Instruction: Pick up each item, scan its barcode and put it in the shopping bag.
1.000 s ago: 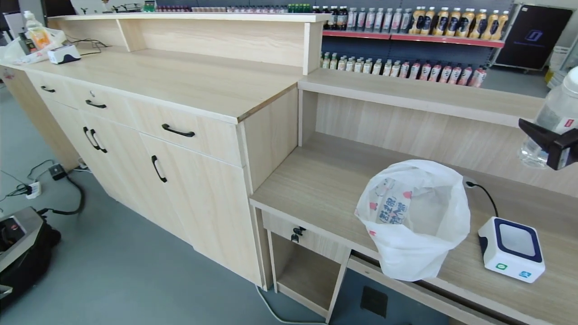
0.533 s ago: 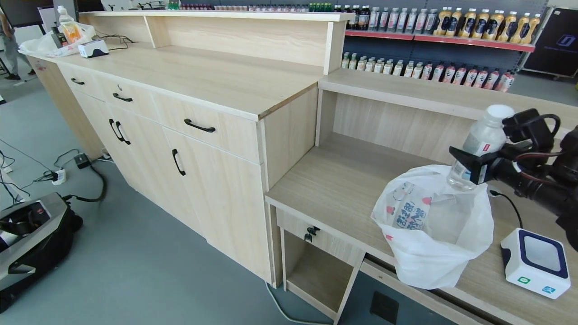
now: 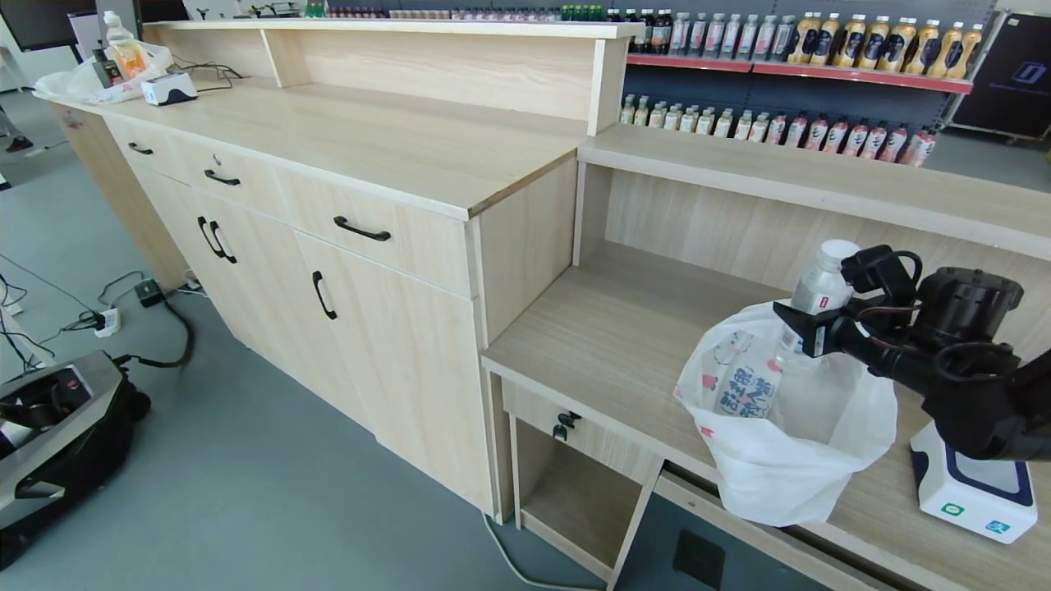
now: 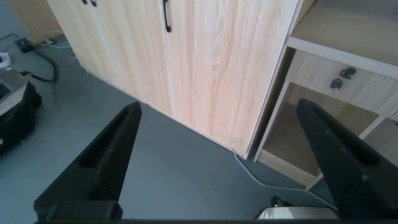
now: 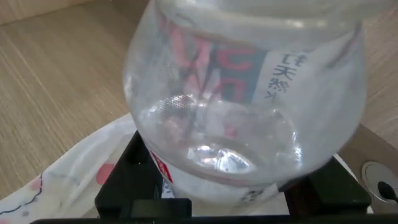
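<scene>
1. The right hand (image 3: 809, 332) is closed around a clear plastic bottle (image 3: 814, 305), its black pads clamped on the lower half at the label.
2. The bottle has a white cap and stands nearly upright, leaning slightly. Its base sits at the open mouth of the shopping bag (image 3: 780, 460); whether it is already below the rim I cannot tell.
3. In the right wrist view the bottle (image 5: 249, 106) sits above the hand (image 5: 230, 196), with the bag's white printed plastic (image 5: 68, 171) below it.
4. The shopping bag stands open on the lower part of the wooden bench (image 3: 608, 328), near its front edge.
5. A white and dark blue scanner (image 3: 977, 497) sits on the bench just beside the bag, on the robot's right, partly covered by the right arm.
6. The left hand (image 4: 217, 107) is spread wide with nothing in it, and hangs over the grey floor (image 4: 155, 162) beside the cupboard (image 4: 217, 56).
7. Behind the bench, shelves (image 3: 772, 127) carry rows of drinks.
</scene>
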Controlling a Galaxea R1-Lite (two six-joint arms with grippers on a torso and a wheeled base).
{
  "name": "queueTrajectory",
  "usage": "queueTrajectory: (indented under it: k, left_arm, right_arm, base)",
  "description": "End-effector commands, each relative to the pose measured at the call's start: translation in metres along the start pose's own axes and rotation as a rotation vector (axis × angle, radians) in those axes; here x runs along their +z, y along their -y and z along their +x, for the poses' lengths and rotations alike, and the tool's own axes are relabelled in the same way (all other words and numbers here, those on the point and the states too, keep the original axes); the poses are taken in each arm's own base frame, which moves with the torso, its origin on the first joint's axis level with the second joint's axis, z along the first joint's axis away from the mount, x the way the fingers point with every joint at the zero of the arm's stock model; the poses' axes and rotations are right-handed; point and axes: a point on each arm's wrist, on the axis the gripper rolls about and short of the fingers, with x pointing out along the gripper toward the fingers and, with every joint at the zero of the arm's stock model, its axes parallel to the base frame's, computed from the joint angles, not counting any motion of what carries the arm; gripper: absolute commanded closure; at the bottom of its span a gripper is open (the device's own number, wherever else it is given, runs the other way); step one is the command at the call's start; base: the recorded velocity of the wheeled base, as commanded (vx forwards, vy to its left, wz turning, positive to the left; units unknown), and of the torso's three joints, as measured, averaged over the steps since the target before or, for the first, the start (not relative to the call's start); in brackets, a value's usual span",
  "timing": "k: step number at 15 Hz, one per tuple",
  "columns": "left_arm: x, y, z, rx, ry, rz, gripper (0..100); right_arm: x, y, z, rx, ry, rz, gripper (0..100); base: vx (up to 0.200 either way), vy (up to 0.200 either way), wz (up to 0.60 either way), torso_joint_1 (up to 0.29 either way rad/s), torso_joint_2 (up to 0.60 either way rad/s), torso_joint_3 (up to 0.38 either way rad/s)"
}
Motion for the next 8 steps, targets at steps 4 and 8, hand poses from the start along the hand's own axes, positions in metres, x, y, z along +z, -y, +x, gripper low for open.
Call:
queueTrajectory:
  k: [4, 8]
  left_arm:
    - [0.000, 0.000, 0.000, 0.000, 0.000, 0.000, 0]
    - [0.000, 0.000, 0.000, 0.000, 0.000, 0.000, 0]
  right_arm:
    - [-0.028, -0.003, 0.032, 0.016, -0.015, 0.037, 100]
    - [-0.044, -0.007, 0.038, 0.027, -0.047, 0.047, 100]
  base:
    - [0.000, 0.000, 0.00, 0.000, 0.00, 0.000]
    - [0.000, 0.000, 0.00, 0.000, 0.00, 0.000]
